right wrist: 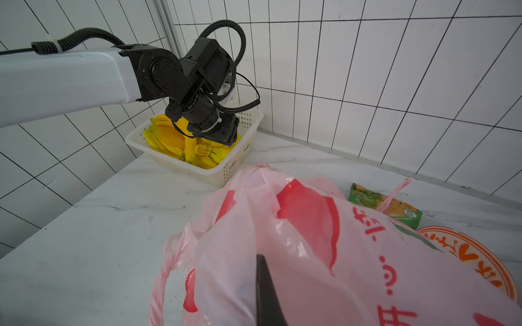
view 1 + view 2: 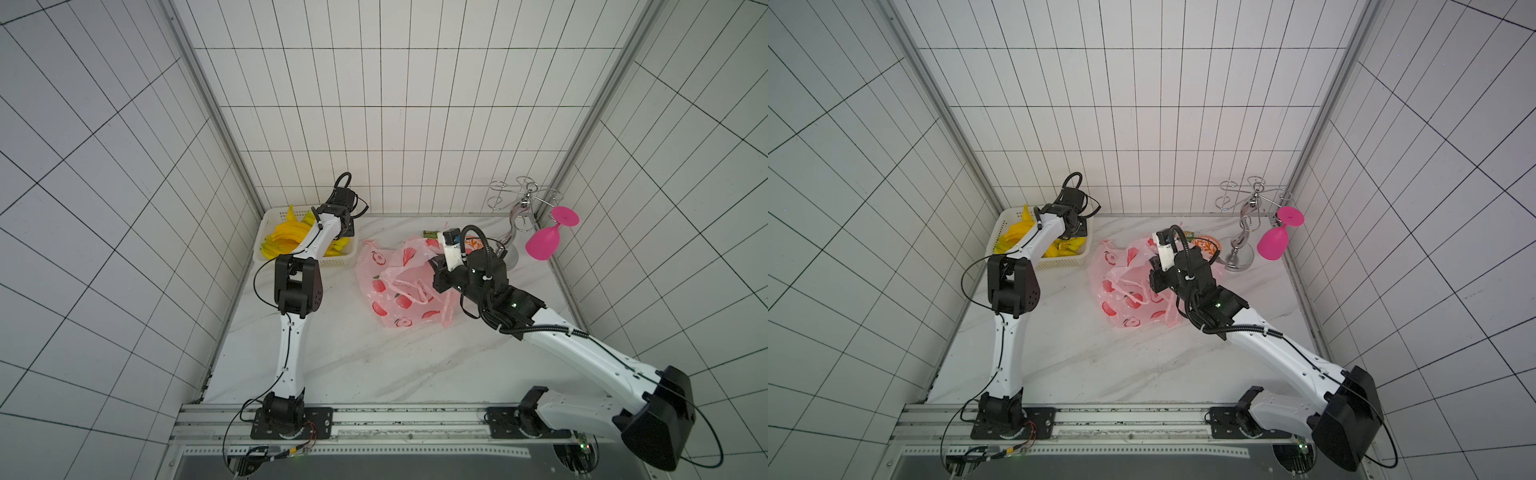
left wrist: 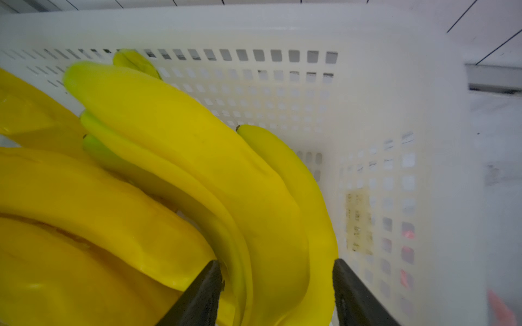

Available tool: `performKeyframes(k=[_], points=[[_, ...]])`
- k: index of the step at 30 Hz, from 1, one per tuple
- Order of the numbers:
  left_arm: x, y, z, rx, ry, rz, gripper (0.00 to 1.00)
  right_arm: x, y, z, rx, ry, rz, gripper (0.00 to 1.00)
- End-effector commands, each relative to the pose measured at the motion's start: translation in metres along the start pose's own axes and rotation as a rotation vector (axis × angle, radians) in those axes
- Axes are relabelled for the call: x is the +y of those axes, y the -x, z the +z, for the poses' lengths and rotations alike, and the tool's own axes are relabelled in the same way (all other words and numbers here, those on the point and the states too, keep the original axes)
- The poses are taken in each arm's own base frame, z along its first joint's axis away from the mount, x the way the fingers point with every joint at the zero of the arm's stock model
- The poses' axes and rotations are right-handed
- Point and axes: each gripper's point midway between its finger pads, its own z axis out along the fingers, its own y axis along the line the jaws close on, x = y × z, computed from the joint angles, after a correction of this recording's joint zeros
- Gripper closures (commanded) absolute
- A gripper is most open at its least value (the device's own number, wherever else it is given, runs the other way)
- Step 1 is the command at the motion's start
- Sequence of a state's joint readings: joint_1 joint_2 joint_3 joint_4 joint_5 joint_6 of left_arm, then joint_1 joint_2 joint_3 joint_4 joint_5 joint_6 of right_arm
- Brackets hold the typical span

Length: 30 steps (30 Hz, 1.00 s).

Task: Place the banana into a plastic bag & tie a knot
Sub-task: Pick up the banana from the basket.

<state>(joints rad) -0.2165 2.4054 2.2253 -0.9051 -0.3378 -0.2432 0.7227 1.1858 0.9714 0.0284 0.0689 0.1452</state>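
Note:
Several yellow bananas lie in a white perforated basket at the back left, seen in both top views. My left gripper reaches down into the basket, open, with one dark finger on each side of a banana at the right of the pile, close against it. The pink plastic bag with red fruit prints lies crumpled mid-table. My right gripper is shut on the bag's film and holds it up. Only one dark finger shows, wrapped in film. In a top view the right gripper sits at the bag's right side.
A green carton and a round orange-printed item lie behind the bag. A metal glass rack with a pink glass hanging on it stands at the back right. Tiled walls close in three sides.

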Motion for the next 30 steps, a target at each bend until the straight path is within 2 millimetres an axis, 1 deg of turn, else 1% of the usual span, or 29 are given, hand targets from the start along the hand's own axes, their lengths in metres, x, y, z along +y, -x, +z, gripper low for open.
performKeyframes(k=[1,3,5,6,9,11,13,16,20,24,25,29,30], points=[[0.001,0.0,0.012,-0.014,0.06,0.044,0.42,0.007,0.013,-0.004,-0.043,0.028,0.023,1.0],[0.001,0.0,0.015,-0.017,0.076,0.051,0.47,0.006,0.012,-0.004,-0.04,0.028,0.025,1.0],[0.002,0.001,0.014,-0.027,0.093,0.057,0.55,0.007,0.011,-0.004,-0.04,0.03,0.028,1.0],[0.0,0.002,0.013,-0.031,0.094,0.061,0.57,0.007,0.01,-0.004,-0.037,0.032,0.029,1.0],[-0.003,0.008,0.004,-0.062,0.112,0.077,0.61,0.007,0.009,-0.004,-0.035,0.032,0.029,1.0],[-0.007,0.014,-0.007,-0.087,0.112,0.079,0.64,0.007,0.008,-0.004,-0.033,0.03,0.029,1.0],[-0.009,0.021,-0.023,-0.119,0.114,0.076,0.65,0.005,0.009,-0.004,-0.034,0.022,0.029,1.0],[-0.011,0.035,-0.052,-0.184,0.084,0.056,0.67,0.004,0.012,-0.005,-0.037,0.015,0.028,1.0],[-0.001,0.051,-0.094,-0.261,0.057,0.003,0.69,0.004,0.016,-0.007,-0.04,0.011,0.025,1.0],[0.011,0.058,-0.129,-0.314,0.037,-0.039,0.69,0.004,0.022,-0.009,-0.047,0.01,0.022,1.0],[0.015,0.059,-0.141,-0.331,0.03,-0.05,0.7,0.004,0.023,-0.009,-0.046,0.008,0.02,1.0],[0.024,0.059,-0.176,-0.383,-0.011,-0.083,0.7,0.006,0.032,-0.01,-0.052,0.011,0.019,1.0],[0.028,0.056,-0.187,-0.39,-0.022,-0.09,0.7,0.006,0.035,-0.01,-0.053,0.011,0.02,1.0]])
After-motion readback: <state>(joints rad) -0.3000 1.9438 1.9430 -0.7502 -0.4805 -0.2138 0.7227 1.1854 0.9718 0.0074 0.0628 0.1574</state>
